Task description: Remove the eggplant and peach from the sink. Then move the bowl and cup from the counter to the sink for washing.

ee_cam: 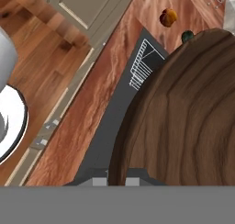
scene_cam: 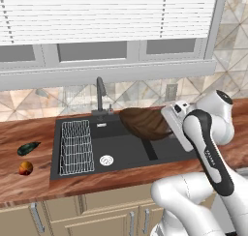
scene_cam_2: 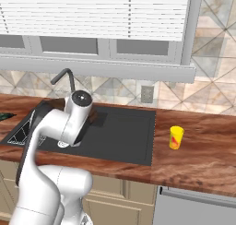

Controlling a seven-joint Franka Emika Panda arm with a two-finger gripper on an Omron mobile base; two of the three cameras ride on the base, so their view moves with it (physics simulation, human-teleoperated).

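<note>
The end effector is pinching the rim of the brown bowl. The bowl is lifted up and tipped on its side, and it hangs over the black sink, a little in front of the tap. In the hand view the bowl looks very big and close, and its rim sits right at the bottom between the two finger tips.

The sink has a wire rack on its left side and a round silver drain next to the rack.

The eggplant lies on the wooden bench, to the left of the sink. The peach sits on the bench too, just in front of the eggplant and near the front edge. They are close together, but I cannot tell if they touch.

The yellow cup stands upright on the bench to the right of the sink, near its right edge. It has a red mark on its side.
</note>
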